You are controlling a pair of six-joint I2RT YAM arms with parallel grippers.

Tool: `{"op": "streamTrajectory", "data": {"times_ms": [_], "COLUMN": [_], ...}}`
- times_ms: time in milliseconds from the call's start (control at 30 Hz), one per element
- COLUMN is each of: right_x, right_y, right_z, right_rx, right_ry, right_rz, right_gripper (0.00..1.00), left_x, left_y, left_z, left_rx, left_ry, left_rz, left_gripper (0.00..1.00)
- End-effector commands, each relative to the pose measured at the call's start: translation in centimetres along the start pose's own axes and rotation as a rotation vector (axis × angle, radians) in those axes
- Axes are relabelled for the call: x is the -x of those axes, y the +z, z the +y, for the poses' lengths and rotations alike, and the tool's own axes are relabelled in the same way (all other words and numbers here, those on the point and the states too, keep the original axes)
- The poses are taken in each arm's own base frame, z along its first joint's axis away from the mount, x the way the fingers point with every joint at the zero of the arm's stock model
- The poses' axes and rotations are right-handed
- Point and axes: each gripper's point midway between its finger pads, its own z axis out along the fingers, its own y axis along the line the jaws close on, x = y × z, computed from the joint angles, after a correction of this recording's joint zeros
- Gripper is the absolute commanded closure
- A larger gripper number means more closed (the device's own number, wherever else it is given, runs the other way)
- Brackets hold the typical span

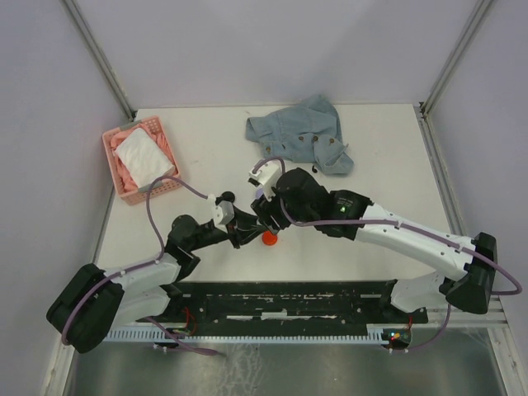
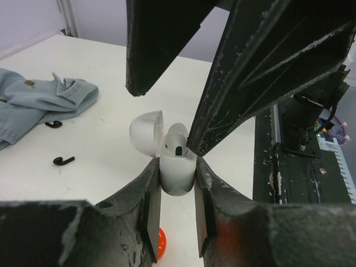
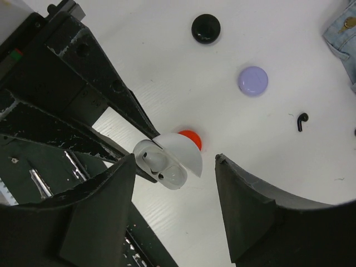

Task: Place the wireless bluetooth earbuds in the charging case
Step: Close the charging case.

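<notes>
White plastic, the charging case (image 2: 177,178) is clamped lid-open in the closed left gripper (image 2: 177,192) with at least one white earbud (image 2: 177,140) seated inside, while the right gripper (image 3: 173,167) hovers over it, jaws apart and empty. The job looks partly done. Two black earbuds (image 2: 63,161) lie loose near the denim garment (image 2: 33,105), and the lilac case (image 3: 253,81), black case (image 3: 206,28) and red case (image 3: 191,138) sit shut.

Left arm (image 1: 148,276) and right arm (image 1: 412,239) reach inward, meeting mid-scene. Left claw (image 2: 177,169) pinches the white case (image 2: 178,182) tight — right claw (image 3: 176,158) hangs just above, fingers (image 3: 267,222) spread wide.
</notes>
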Motion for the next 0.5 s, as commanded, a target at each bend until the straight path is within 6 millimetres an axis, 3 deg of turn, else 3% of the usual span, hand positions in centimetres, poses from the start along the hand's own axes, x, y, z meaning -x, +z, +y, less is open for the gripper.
{"op": "streamTrajectory", "data": {"times_ms": [0, 267, 467], "right_x": [2.4, 1.0, -0.3], "right_y": [-0.5, -2.4, -3.5], "right_z": [-0.2, 0.6, 1.2], "right_rx": [-0.012, 0.139, 0.289], "right_ry": [0.008, -0.067, -0.151], "right_rz": [-0.042, -0.013, -0.036], "right_gripper": [0.31, 0.16, 0.04], "left_x": [2.6, 2.0, 2.4], "left_y": [0.8, 1.0, 1.1], "left_z": [-0.5, -0.5, -1.6], "left_rx": [-0.047, -0.061, -0.126], "left_ry": [0.033, 0.016, 0.02], "left_rz": [-0.065, -0.04, -0.045], "left_gripper": [0.97, 0.97, 0.97]}}
